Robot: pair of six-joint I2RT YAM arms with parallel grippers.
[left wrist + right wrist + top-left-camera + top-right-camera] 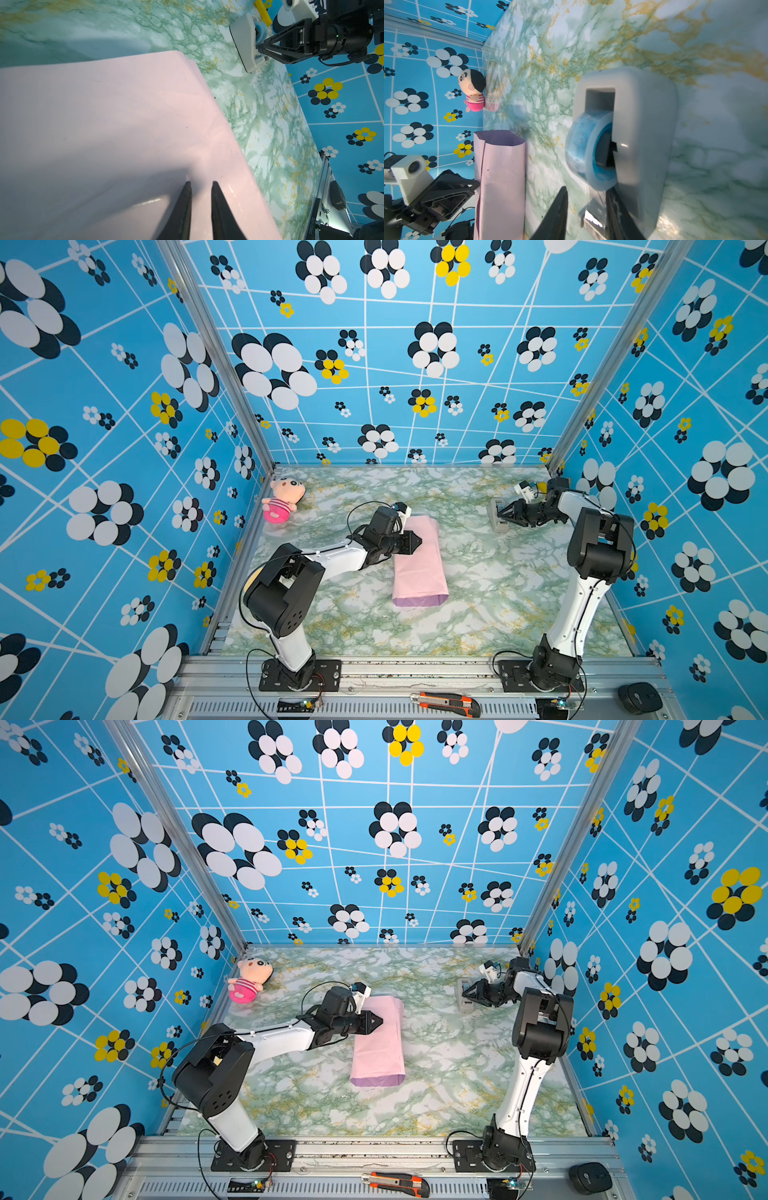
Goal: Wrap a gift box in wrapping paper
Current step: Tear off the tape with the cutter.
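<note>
**While Left Pins Paper, Right Goes for Tape**

Should the left gripper (200, 182) slip or lift, we judge that the paper (419, 572) would spring open, since no tape shows on its overlap. A second risk sits at the dispenser (643, 124): nothing holds it down, so a pull on the tape (583, 149) could drag it across the table (498, 593), or the strip could cling to a finger. We see the paper mid-table as a long folded sleeve, pink outside, lilac at its open near end; the box is hidden, and we take it to be inside. Left fingers stand a narrow slit apart with nothing between them, tips on or just above the sleeve's top, on its far half. The right gripper (586, 188), well apart from the paper, has its fingers parted on either side of the dispenser's cutter end; we cannot tell whether they touch the tape.
</note>
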